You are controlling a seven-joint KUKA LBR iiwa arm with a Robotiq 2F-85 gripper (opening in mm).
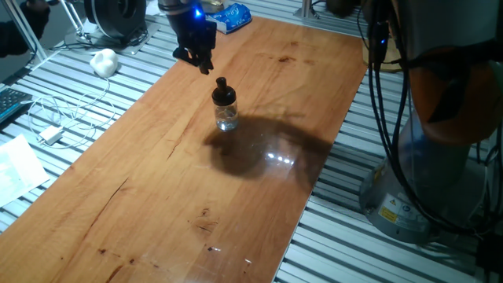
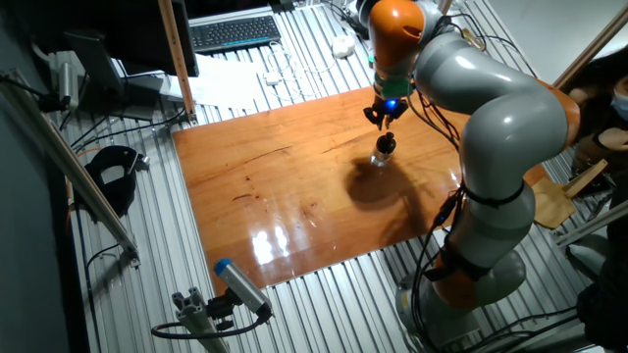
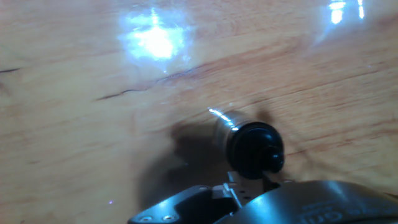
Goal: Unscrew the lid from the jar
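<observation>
The jar point(image 1: 227, 118) is small clear glass and stands upright on the wooden table point(image 1: 157, 196). The black lid point(image 1: 223, 91) with its knob sits on it. My gripper point(image 1: 201, 63) hangs a little above and behind the lid, apart from it; its fingers are nearly closed and hold nothing. In the other fixed view the gripper point(image 2: 384, 120) is just above the lid point(image 2: 387, 144) and jar point(image 2: 382, 157). The hand view looks down on the lid point(image 3: 255, 148) with the glass jar point(image 3: 221, 124) under it; the fingertips show at the bottom, by the lid's edge.
The table's right edge point(image 1: 314, 189) drops to a slatted metal base. A blue packet point(image 1: 228, 17) lies at the far end. Cables and a white object point(image 1: 103, 61) lie left of the table. The arm's base point(image 2: 481, 255) stands beside the table.
</observation>
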